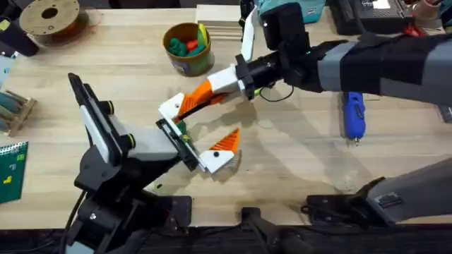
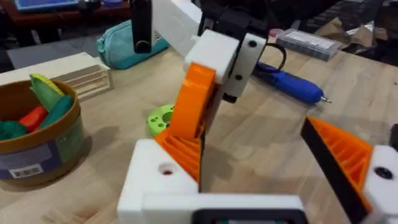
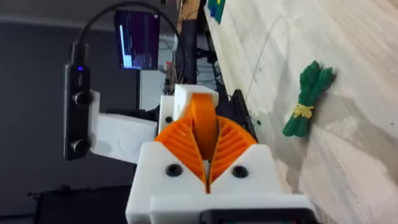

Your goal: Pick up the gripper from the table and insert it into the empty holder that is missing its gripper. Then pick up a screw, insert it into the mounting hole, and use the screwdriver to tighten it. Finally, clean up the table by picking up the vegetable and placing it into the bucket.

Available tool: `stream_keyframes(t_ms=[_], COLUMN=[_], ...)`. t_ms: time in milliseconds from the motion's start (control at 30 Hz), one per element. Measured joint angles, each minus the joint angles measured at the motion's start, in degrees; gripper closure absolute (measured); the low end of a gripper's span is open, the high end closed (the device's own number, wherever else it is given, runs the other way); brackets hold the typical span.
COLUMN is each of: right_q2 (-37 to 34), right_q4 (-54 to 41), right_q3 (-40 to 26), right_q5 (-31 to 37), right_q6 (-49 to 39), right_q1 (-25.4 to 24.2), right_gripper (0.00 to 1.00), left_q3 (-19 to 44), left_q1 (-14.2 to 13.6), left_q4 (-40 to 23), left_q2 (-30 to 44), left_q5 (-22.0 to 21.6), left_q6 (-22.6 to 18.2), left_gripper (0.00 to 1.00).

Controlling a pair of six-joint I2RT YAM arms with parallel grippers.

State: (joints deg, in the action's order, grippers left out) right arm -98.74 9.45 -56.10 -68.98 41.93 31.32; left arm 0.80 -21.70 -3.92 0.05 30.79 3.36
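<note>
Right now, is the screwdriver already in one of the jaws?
No, the blue screwdriver lies alone on the table, while the right gripper is shut on the orange fingertip.

You get bright, even overhead light on the table (image 1: pixel 296 169); soft shadows fall beneath both arms, and the wrist views blur up close.

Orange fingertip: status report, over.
Right hand shut on orange fingertip, at left hand's bare holder. Left hand open. Screwdriver lies aside, nothing between.
</note>
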Motion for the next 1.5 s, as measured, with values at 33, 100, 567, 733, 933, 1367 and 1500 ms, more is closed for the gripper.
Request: stream_keyframes(t_ms=[33, 100, 567, 733, 933, 1367, 1500], right_q2=[0.0, 0.0, -0.9, -0.9, -0.9, -1.6, -1.8], right_q4=[0.7, 1.8, 6.2, 6.4, 6.5, 9.1, 10.8], right_q3=[0.0, 0.0, 0.0, 0.0, 0.0, 0.0, 0.0], right_q5=[0.4, 1.2, 2.6, 2.8, 2.8, 3.0, 3.0], right_q6=[0.3, 1.3, 3.6, 4.0, 4.2, 4.6, 4.8], right_q1=[0.2, 0.5, 0.8, 0.9, 0.9, 0.7, 0.4], right_gripper=[0.982, 0.982, 0.982, 0.982, 0.982, 0.695, 0.554], left_q3=[0.0, 0.0, 0.0, 0.0, 0.0, 0.0, 0.0], left_q1=[0.0, 0.0, 0.0, 0.0, 0.0, -0.6, -0.9], left_q4=[0.0, 0.0, 0.0, 0.0, 0.0, 0.1, 0.1], left_q2=[0.0, 0.0, 0.0, 0.0, 0.0, 0.0, 0.0], left_q5=[-0.4, -1.1, -2.0, -2.1, -2.1, 1.4, 4.1], left_q6=[0.1, 0.1, 0.1, 0.1, 0.1, -0.7, -1.0], left_gripper=[0.013, 0.013, 0.011, 0.013, 0.013, 0.014, 0.014])
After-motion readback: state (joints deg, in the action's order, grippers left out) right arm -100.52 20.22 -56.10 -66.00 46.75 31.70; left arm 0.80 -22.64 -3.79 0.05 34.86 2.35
